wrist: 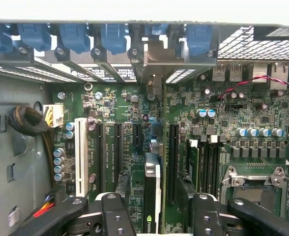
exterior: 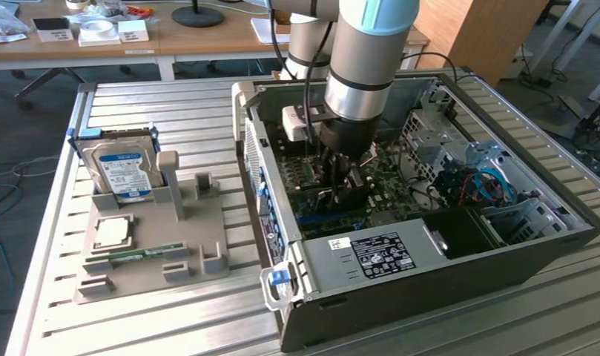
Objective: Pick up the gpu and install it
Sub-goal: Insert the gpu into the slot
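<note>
Closest to us in the wrist view are the gripper's [wrist: 160, 202] two black fingers [wrist: 117, 216], and we see them standing wide apart. Between them the gpu [wrist: 152, 184] shows edge-on, upright on the motherboard [wrist: 233, 123], with a gap on each side, so neither finger touches it. Its metal bracket [wrist: 154, 61] sits against the rear wall of the case, under a row of blue clips [wrist: 75, 37]. Empty black slots [wrist: 172, 162] run alongside the card, and we see a white slot [wrist: 80, 155] further off.

In the exterior view the arm [exterior: 364, 67] reaches straight down into the open computer case [exterior: 409, 297], which lies on its side on the slatted metal table [exterior: 161, 104]. Inside we make out the green board, blue cables [exterior: 488, 185] and silver drive cages [exterior: 522, 219].

At the exterior view's left, well apart from the case, a grey tray [exterior: 131, 285] holds a hard drive [exterior: 122, 167] standing upright, a processor [exterior: 112, 231] lying flat and a memory stick [exterior: 131, 256] standing on its long edge beside it.
</note>
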You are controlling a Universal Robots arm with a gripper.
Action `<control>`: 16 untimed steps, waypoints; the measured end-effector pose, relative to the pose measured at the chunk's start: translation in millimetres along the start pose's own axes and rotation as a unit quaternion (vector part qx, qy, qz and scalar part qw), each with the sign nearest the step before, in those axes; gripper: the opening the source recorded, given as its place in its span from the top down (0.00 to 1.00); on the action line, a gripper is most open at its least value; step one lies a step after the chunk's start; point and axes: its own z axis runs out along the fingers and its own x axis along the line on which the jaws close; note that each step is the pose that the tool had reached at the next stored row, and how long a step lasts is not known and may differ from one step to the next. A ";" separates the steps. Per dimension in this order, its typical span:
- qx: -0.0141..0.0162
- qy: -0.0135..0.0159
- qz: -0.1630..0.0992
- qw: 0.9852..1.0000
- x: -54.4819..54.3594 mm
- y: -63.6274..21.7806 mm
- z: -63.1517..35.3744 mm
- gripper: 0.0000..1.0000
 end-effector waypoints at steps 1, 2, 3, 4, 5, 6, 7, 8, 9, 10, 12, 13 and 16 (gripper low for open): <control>0.000 0.000 0.000 1.000 0.0 0.0 0.0 0.48; 0.000 0.000 0.000 1.000 0.0 0.0 0.0 0.48; 0.000 0.000 0.000 1.000 0.0 0.0 0.0 0.48; 0.000 0.000 0.000 1.000 0.0 0.0 0.0 0.48; 0.000 0.000 0.000 1.000 0.0 0.0 0.0 0.48; 0.000 0.000 0.000 1.000 0.0 0.0 0.0 0.50; 0.000 0.000 0.000 1.000 0.0 0.0 0.0 0.50; 0.000 0.000 0.000 1.000 0.0 0.0 -0.1 0.56; 0.000 0.000 0.000 1.000 0.0 0.0 0.0 0.62; 0.000 0.000 0.000 1.000 0.0 0.0 0.0 0.62; 0.000 0.000 0.000 1.000 0.1 0.0 -0.1 0.73; 0.000 0.000 0.000 1.000 0.0 0.0 -0.1 0.74; 0.000 0.000 0.000 1.000 0.0 0.0 -0.1 0.74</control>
